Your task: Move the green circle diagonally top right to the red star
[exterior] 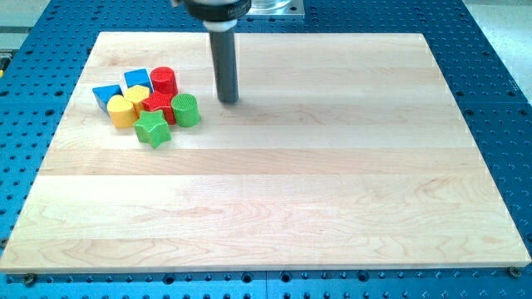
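Single high view over whole board

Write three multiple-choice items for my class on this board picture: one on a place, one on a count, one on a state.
1. Where does my tip stand relative to the green circle?
A. to the view's right and slightly up
B. to the view's left
C. directly below

2. How many green blocks are there?
A. one
B. two
C. three

3. Is my tip touching the green circle?
A. yes, pressing it
B. no, bare board lies between
C. it rests on top

Answers:
1 A: the rod ends right of the cluster.
2 B: the green circle and the green star.
3 B: wood shows between them.
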